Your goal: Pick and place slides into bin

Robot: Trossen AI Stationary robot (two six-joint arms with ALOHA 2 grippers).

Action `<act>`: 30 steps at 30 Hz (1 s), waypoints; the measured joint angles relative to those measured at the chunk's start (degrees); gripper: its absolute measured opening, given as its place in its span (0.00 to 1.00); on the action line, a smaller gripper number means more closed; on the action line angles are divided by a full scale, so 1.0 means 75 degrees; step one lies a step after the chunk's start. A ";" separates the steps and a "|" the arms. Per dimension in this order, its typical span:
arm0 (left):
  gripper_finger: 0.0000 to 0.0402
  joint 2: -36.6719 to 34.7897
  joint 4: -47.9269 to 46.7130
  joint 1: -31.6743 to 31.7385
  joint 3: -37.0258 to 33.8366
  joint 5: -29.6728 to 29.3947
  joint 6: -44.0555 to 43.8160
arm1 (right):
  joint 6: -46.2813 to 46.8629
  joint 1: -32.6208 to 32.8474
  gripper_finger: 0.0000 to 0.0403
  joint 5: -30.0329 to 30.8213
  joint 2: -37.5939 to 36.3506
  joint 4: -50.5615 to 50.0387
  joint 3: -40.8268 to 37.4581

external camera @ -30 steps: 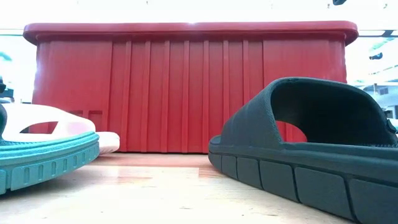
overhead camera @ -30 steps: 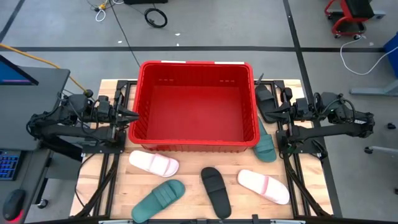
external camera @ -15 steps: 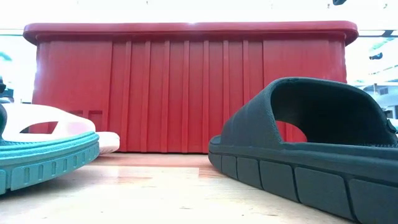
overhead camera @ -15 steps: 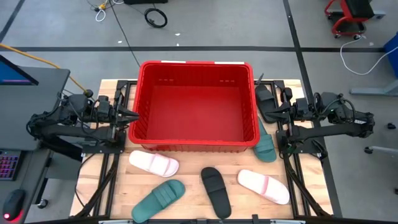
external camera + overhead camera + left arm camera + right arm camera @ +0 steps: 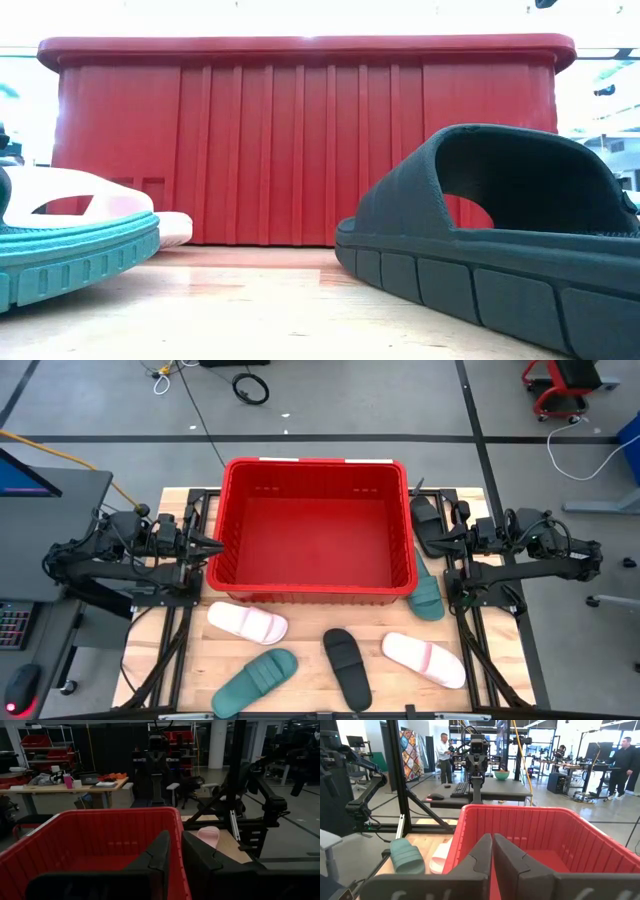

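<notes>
Six slides: I count two pink [image 5: 247, 623], two green [image 5: 255, 680], two black [image 5: 346, 667] (wide straps).
Bin [image 5: 315, 595]: red, ribbed.
Left gripper [image 5: 218, 545]: fingers nearly together, empty.
Right gripper [image 5: 427, 538]: closed, empty.

Wooden table [image 5: 300, 660], pale planks, dark frame rails along both sides.

Red bin [image 5: 313, 596] sits on the far half, centred.

In front of it, on bare wood: pink slide [image 5: 247, 623] at left, green slide [image 5: 255, 679] nearer the front edge, black slide [image 5: 346, 666] in the middle, second pink slide [image 5: 424, 659] at right.

Right of the bin: second green slide [image 5: 427, 598] beside its front corner, second black slide [image 5: 427, 520] by its far corner.
</notes>
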 joint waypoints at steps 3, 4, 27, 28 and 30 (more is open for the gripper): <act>0.14 0.0000 0.0002 -0.0002 0.0000 0.0000 0.0000 | 0.0000 0.0002 0.06 0.0000 -0.0001 0.0001 0.0000; 0.14 0.0000 -0.0001 -0.0002 0.0000 0.0000 0.0000 | 0.0000 0.0002 0.06 0.0000 -0.0001 0.0001 0.0000; 0.13 0.0000 -0.0001 0.0001 0.0002 0.0000 0.0000 | 0.0000 0.0002 0.06 0.0000 0.0001 -0.0001 0.0000; 0.14 0.0000 0.0002 -0.0002 0.0000 0.0000 0.0000 | 0.0000 0.0002 0.06 0.0000 0.0002 -0.0002 0.0000; 0.14 0.0000 -0.0001 -0.0001 0.0000 0.0000 0.0000 | 0.0000 0.0000 0.06 0.0000 0.0000 0.0001 0.0000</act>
